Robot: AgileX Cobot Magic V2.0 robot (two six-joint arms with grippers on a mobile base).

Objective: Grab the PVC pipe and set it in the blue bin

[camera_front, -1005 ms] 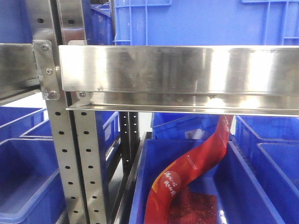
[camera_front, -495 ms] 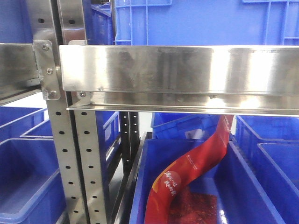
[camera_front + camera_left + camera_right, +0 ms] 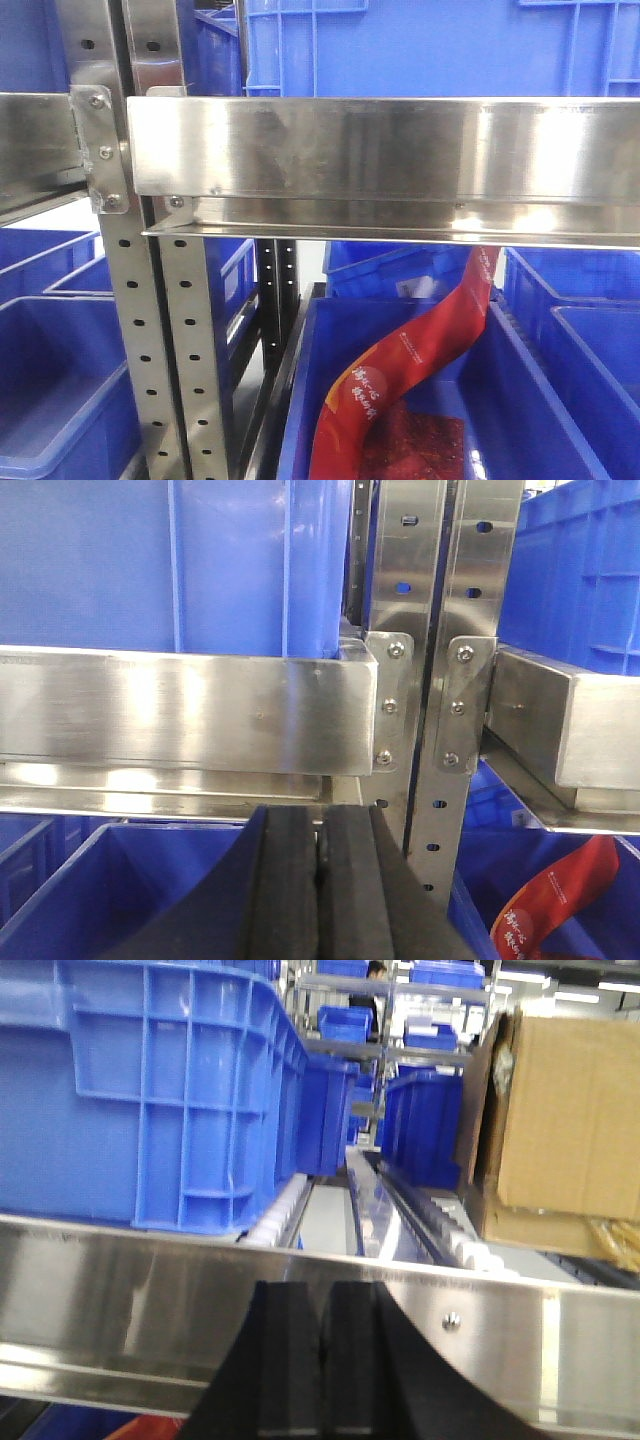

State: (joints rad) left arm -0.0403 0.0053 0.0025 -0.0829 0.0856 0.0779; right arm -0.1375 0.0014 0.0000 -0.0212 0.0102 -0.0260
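Observation:
No PVC pipe shows in any view. My left gripper [image 3: 319, 825] is shut and empty, its black pads pressed together, held in front of a steel shelf rail [image 3: 190, 710] above a blue bin [image 3: 120, 880]. My right gripper [image 3: 322, 1305] is shut and empty in front of another steel rail [image 3: 130, 1310], with a large blue bin [image 3: 150, 1090] on the shelf behind it. Neither gripper shows in the front view, where a blue bin [image 3: 530, 400] below the shelf holds a red packet [image 3: 420, 350].
Steel uprights with holes [image 3: 165, 350] stand left of centre. More blue bins [image 3: 50, 380] sit at the lower left and on the upper shelf [image 3: 420, 45]. A cardboard box [image 3: 560, 1110] stands at the right on the roller shelf.

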